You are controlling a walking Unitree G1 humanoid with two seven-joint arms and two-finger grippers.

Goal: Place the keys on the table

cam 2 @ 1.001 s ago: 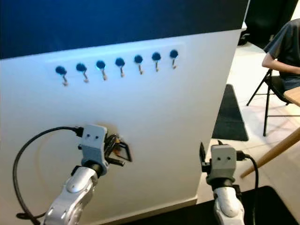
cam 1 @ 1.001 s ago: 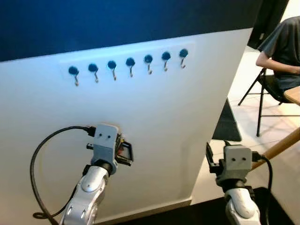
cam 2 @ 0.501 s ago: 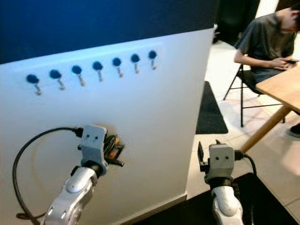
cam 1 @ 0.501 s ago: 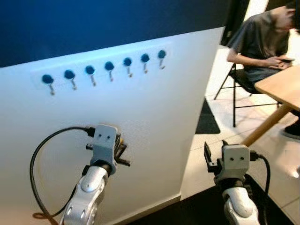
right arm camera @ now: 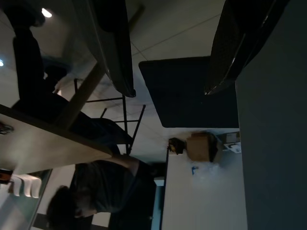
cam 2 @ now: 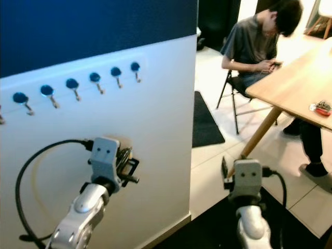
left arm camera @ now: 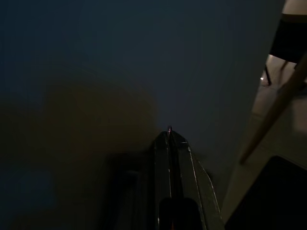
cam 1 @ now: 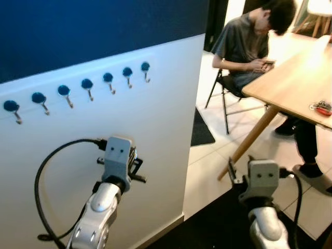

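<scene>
A white wall (cam 1: 155, 119) with a row of hooks (cam 1: 85, 89) ends beside open floor (cam 2: 212, 155). Past that edge, a table (cam 1: 290, 78) carries keys (cam 1: 322, 107); a person (cam 2: 257, 44) is seated behind it. The left gripper (left arm camera: 170, 134) is seen pressed closed, keys not discernible. The right gripper (right arm camera: 168, 72) is spread, empty.

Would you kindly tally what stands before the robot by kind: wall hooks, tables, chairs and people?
Wall hooks: 7
Table: 1
Chairs: at least 2
Person: 1
Total: at least 11
</scene>
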